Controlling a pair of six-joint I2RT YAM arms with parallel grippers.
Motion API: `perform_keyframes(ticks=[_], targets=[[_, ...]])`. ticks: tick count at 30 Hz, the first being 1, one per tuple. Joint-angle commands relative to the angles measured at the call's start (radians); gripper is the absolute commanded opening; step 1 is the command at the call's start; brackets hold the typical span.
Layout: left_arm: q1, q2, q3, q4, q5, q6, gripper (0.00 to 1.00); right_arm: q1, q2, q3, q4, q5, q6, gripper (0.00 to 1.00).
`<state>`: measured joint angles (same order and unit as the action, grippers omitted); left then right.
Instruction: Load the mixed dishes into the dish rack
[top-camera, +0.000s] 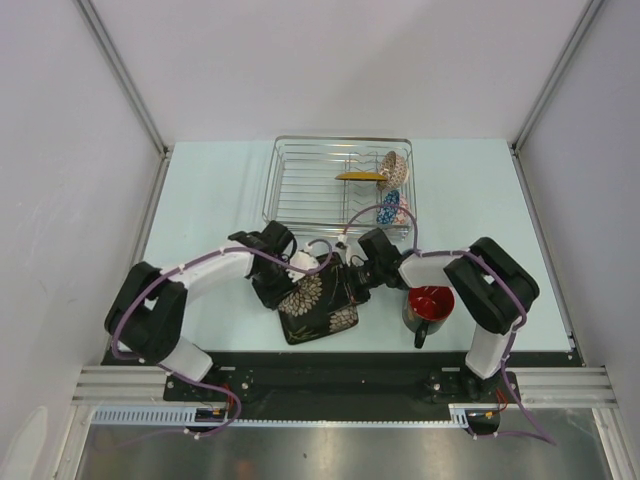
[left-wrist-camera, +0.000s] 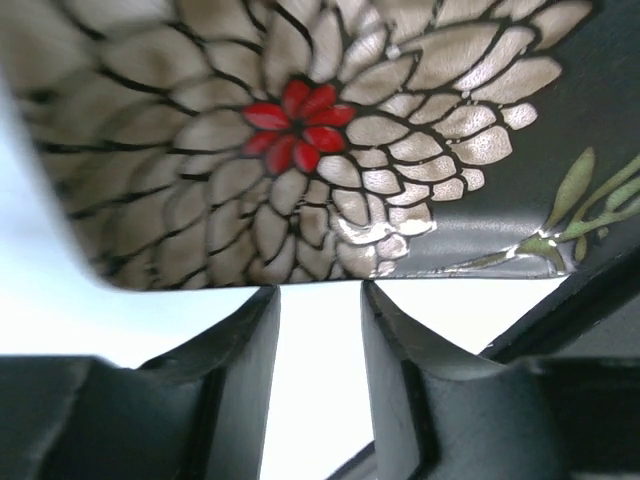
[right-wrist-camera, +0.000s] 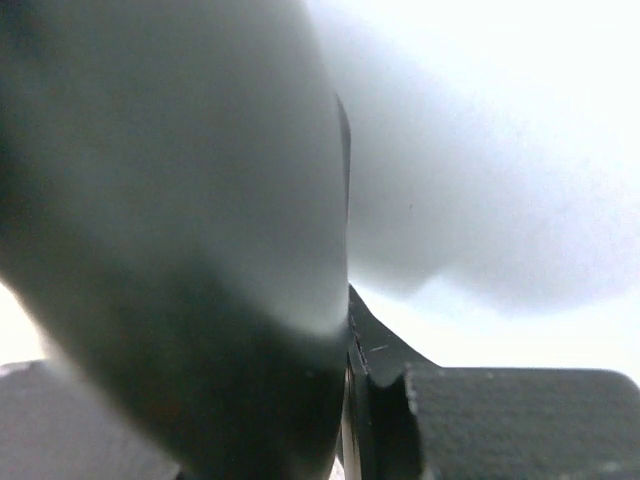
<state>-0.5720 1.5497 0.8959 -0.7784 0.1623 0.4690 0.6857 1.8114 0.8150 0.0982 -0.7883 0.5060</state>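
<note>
A dark square plate (top-camera: 318, 305) with a pale flower pattern lies between my grippers; no yellow centre shows on it. My left gripper (top-camera: 284, 293) is open, its fingertips (left-wrist-camera: 320, 290) at the plate's left edge. My right gripper (top-camera: 352, 280) is at the middle of the plate's right edge. It looks shut on that edge, which shows as a blurred grey mass (right-wrist-camera: 200, 250) against one finger (right-wrist-camera: 375, 350). The dark mug (top-camera: 428, 305) with red inside stands upright at the right. The dish rack (top-camera: 300, 190) holds a pinkish-beige bowl (top-camera: 396, 168), a blue bowl (top-camera: 389, 207) and a yellow piece (top-camera: 362, 176).
The pale rounded piece (top-camera: 302, 262) beside my left wrist is part of my left gripper. The rack's left half holds nothing. White walls close in the table on three sides. The mug's handle (top-camera: 420, 335) points toward the front edge.
</note>
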Motion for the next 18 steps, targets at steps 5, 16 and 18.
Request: perform_keyframes(ticks=[5, 16, 18], targets=[[0.148, -0.166, 0.309, -0.021, 0.059, 0.045, 0.56, 0.028, -0.155, 0.111, -0.215, 0.210, -0.204, 0.00], [0.494, -0.270, 0.624, -0.038, 0.238, 0.008, 0.66, 0.014, -0.288, 0.505, -0.554, 0.613, -0.503, 0.00], [0.534, -0.266, 0.609, -0.044, 0.284, 0.000, 0.66, 0.012, -0.322, 0.573, -0.525, 0.647, -0.544, 0.00]])
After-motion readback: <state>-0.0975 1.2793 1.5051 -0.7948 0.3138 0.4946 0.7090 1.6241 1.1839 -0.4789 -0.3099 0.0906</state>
